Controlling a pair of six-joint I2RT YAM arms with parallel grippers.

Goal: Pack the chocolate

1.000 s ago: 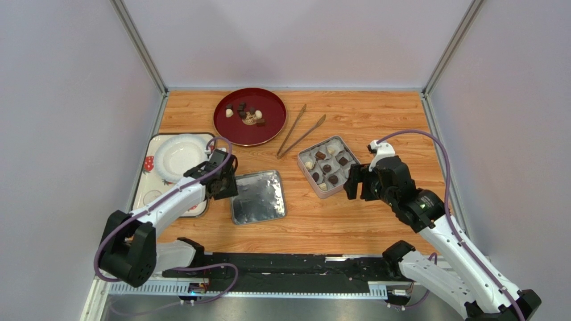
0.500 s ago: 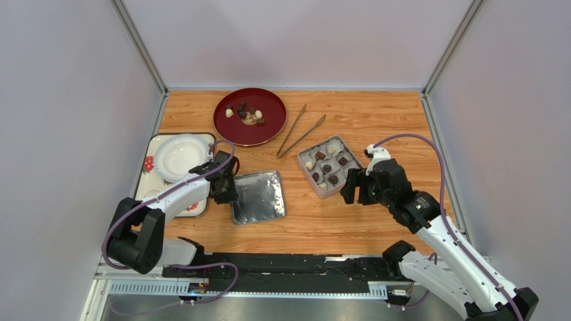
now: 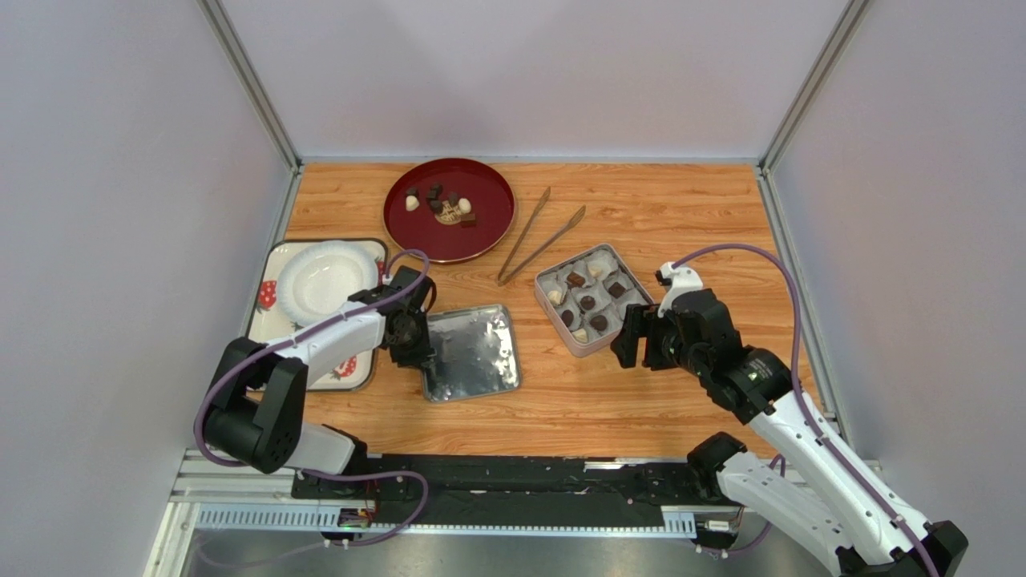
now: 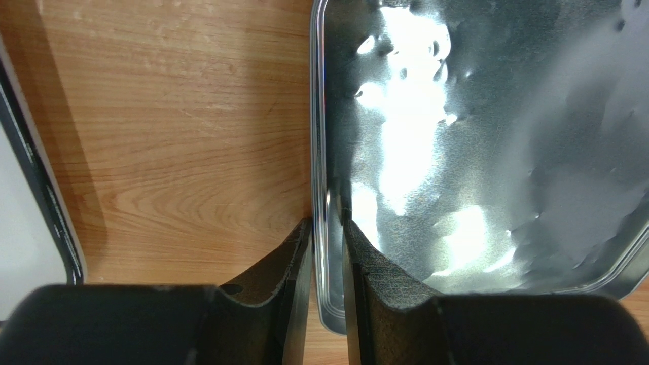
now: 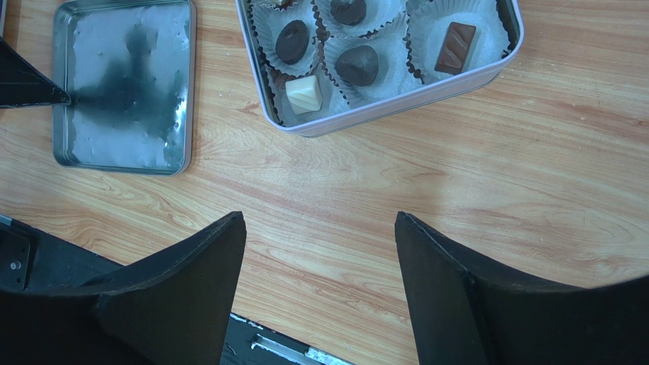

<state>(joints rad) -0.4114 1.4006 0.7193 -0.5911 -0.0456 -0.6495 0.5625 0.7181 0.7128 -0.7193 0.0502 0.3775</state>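
The black fingers [image 4: 293, 304] of the left gripper [image 4: 326, 226] stand close together astride the left rim of a shiny square metal lid [image 4: 472, 152], one outside over the wood and one inside. Whether they already pinch it cannot be told. Seen from above, the lid lies at 7 o'clock from the middle of the wooden table [image 3: 687, 204]. At 3 o'clock sits a square silver tin [image 5: 404, 101] lined with white paper cups [image 5: 491, 34], holding small dark brown and cream-white chocolate pieces [image 5: 358, 65]. More pieces lie on a round dark red plate [image 3: 488, 226] at 11 o'clock. The right gripper [image 5: 318, 220] hangs over bare wood at the tin's 4 o'clock, its jaws spread wide and empty.
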